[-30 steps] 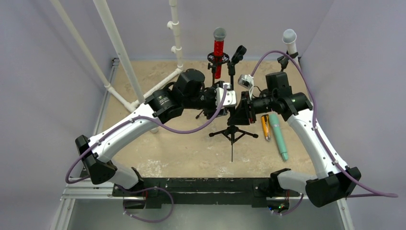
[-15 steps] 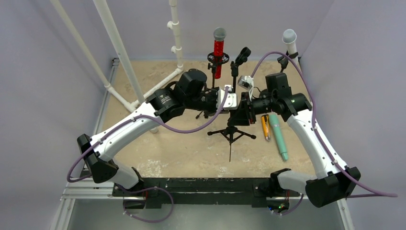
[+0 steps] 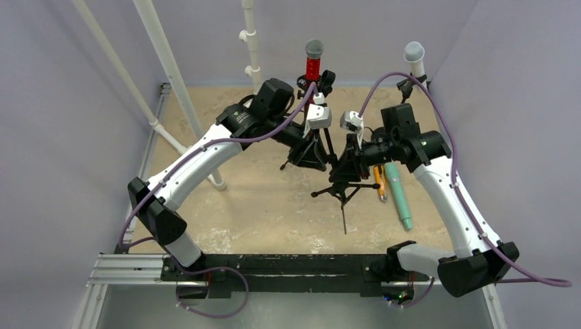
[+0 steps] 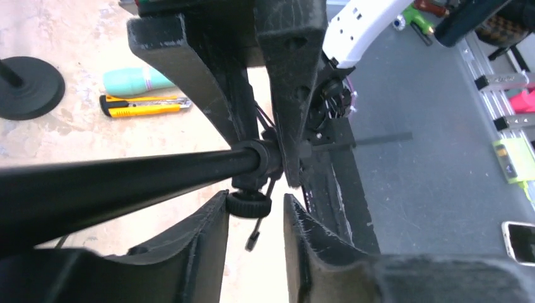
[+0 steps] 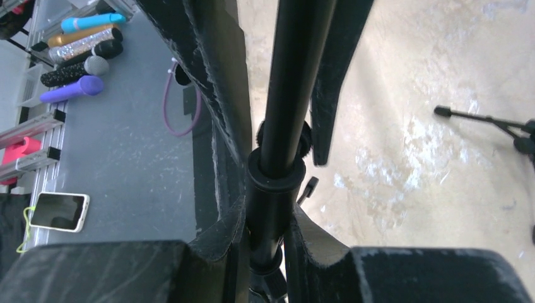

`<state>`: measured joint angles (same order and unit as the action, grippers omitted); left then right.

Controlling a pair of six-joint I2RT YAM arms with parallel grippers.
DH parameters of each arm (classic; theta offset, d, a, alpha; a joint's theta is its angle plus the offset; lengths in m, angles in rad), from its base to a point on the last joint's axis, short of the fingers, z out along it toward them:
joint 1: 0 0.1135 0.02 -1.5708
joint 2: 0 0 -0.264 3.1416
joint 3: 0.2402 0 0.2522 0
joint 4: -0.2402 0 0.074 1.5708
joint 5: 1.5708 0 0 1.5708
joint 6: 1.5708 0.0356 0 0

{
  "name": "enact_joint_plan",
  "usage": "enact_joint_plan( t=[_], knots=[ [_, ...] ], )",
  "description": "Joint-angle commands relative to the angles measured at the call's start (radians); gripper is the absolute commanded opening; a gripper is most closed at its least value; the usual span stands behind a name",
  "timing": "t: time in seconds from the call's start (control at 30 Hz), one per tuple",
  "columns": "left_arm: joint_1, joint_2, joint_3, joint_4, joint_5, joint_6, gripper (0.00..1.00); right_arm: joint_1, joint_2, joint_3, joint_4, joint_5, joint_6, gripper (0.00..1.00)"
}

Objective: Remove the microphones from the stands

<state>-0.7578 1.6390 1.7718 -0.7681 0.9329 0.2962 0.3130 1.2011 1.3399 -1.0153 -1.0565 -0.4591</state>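
A black tripod stand [image 3: 340, 193] tilts in mid-table, and the dark clip at its top [image 3: 327, 77] leans toward a red microphone [image 3: 313, 67] held in a second stand at the back. I cannot tell whether the clip holds a microphone. My right gripper [image 3: 344, 168] [image 5: 268, 208] is shut on the stand's pole [image 5: 293, 76] at its collar. My left gripper [image 3: 316, 156] [image 4: 254, 202] straddles a small knob at the same collar. Its fingers are narrowly apart, and the knob [image 4: 248, 205] between them touches one finger only.
A teal microphone [image 3: 399, 195] and an orange utility knife [image 3: 379, 181] lie right of the tripod. A grey-headed microphone [image 3: 414, 51] sits on a stand at the back right. White pipes [image 3: 175, 75] rise at the back left. Walls enclose the table.
The left arm has turned its gripper toward the front. The stand's top has tipped left toward the red microphone and its feet have shifted slightly right. The right arm has barely moved.
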Motion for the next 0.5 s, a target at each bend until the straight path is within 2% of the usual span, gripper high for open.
enact_joint_plan(
  t=[0.0,0.07,0.13,0.2,0.33,0.47],
  knots=[
    [0.017,-0.013,0.036,-0.103,0.201,-0.073,0.45,-0.011,-0.031,0.036,-0.029,0.046,-0.064,0.00],
    [0.018,-0.033,0.007,-0.083,0.162,-0.072,0.63,-0.011,-0.028,0.029,-0.023,0.031,-0.050,0.00],
    [0.018,-0.069,-0.041,-0.030,0.106,-0.086,0.77,-0.011,-0.023,0.023,-0.020,0.009,-0.031,0.00],
    [0.018,-0.114,-0.091,0.039,0.035,-0.098,0.85,-0.011,-0.017,0.020,-0.018,-0.016,-0.005,0.00],
    [0.006,-0.195,-0.163,0.150,-0.191,-0.090,0.88,-0.011,-0.010,0.009,0.018,-0.068,0.070,0.00],
    [-0.084,-0.260,-0.225,0.231,-0.464,0.054,0.85,-0.011,0.004,-0.001,0.051,-0.096,0.130,0.00]
  ],
)
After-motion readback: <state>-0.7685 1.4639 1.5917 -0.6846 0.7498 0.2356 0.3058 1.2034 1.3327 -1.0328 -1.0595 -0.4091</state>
